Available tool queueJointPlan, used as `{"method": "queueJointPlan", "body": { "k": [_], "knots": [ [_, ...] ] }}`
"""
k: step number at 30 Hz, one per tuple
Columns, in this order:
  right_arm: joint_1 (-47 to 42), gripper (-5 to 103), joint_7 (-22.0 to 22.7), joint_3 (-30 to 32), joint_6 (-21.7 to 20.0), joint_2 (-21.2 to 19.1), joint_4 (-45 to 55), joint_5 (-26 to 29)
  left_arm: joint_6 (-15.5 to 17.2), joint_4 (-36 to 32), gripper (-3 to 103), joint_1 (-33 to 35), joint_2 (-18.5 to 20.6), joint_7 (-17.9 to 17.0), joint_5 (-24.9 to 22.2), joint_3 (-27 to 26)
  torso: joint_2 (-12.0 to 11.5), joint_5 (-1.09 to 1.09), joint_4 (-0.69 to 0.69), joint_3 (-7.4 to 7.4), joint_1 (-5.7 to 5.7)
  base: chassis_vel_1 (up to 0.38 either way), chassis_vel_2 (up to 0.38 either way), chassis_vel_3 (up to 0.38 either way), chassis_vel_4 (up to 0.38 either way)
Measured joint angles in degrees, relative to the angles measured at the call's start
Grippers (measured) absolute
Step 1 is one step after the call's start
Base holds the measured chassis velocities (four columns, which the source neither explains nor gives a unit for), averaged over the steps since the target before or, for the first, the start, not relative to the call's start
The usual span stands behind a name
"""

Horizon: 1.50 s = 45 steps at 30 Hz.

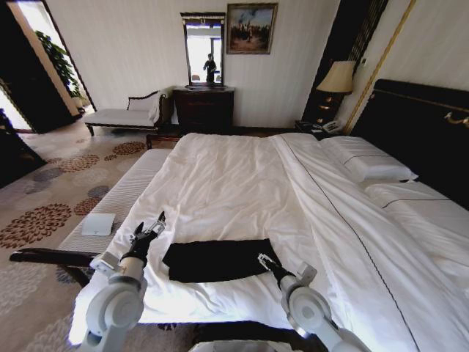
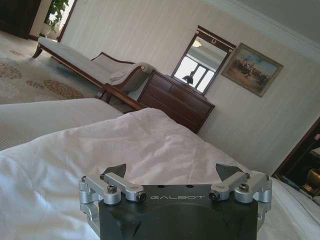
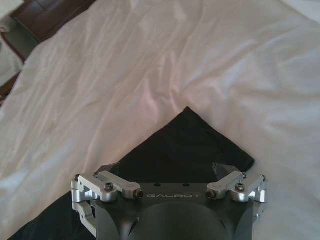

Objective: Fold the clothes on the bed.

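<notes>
Head view: my two grippers flank the folded black T-shirt (image 1: 220,260) on the bed (image 1: 242,183).
Left gripper (image 1: 152,227) spread wide, holding nothing, beside its edge; right gripper (image 1: 264,260) open, empty, at its corner.

This is a hotel-style bedroom. A large bed (image 1: 242,183) with white sheets and pillows (image 1: 370,163) stands against a dark headboard (image 1: 418,125), with a bedside lamp (image 1: 337,79), a dresser (image 1: 204,108) under a mirror (image 1: 204,48), a framed painting (image 1: 251,28), a chaise longue (image 1: 124,114) and patterned carpet (image 1: 51,191).
</notes>
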Motion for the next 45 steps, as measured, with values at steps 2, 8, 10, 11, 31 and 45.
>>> {"method": "queueJointPlan", "body": {
  "k": [2, 8, 10, 11, 31, 45],
  "knots": [
    [-0.49, 100, -5.45, -0.41, 0.38, -1.26, -1.68, -2.61, -0.1, 1.28, 100, -0.15, -0.16, 0.08, 0.23, -0.59, 0.0, 0.0, -0.01, 0.0, 0.0, 0.0, 0.0, 0.0, 0.0],
    [-1.36, 100, -8.3, -2.26, -0.36, -2.19, -3.01, -8.27, 0.58, 8.41, 100, 0.94, 2.84, -0.98, 6.06, -5.84, 0.0, -0.01, -0.02, 0.0, 0.0, 0.0, 0.0, 0.0, 0.0],
    [-2.32, 100, -9.18, -2.98, 0.71, -1.45, -2.97, -9.94, 0.06, 12.39, 100, 1.71, 5.0, -0.67, 5.19, -9.55, 0.0, -0.01, 0.0, 0.0, 0.0, 0.0, 0.0, 0.0, 0.0],
    [-2.66, 100, -9.81, -3.26, 1.58, -0.97, -3.24, -11.0, -0.46, 14.39, 100, 1.95, 5.99, -0.28, 3.75, -11.31, 0.0, -0.01, 0.02, 0.0, 0.0, 0.0, 0.0, 0.0, 0.0],
    [-3.92, 100, 4.86, -2.84, 3.46, 5.18, 0.13, 0.17, -1.53, 13.3, 100, 4.56, 6.1, -0.26, 0.43, -15.09, 0.0, 0.0, -0.01, 0.0, 0.0, 0.0, 0.0, 0.0, 0.0],
    [-0.71, 93, 4.24, -1.17, 8.13, 10.26, -5.34, -0.61, -1.21, 11.1, 100, 5.74, 5.35, -1.1, 0.72, -14.98, 0.0, 0.0, 0.0, 0.0, 0.0, 0.0, 0.0, 0.0, 0.0]
  ]
}}
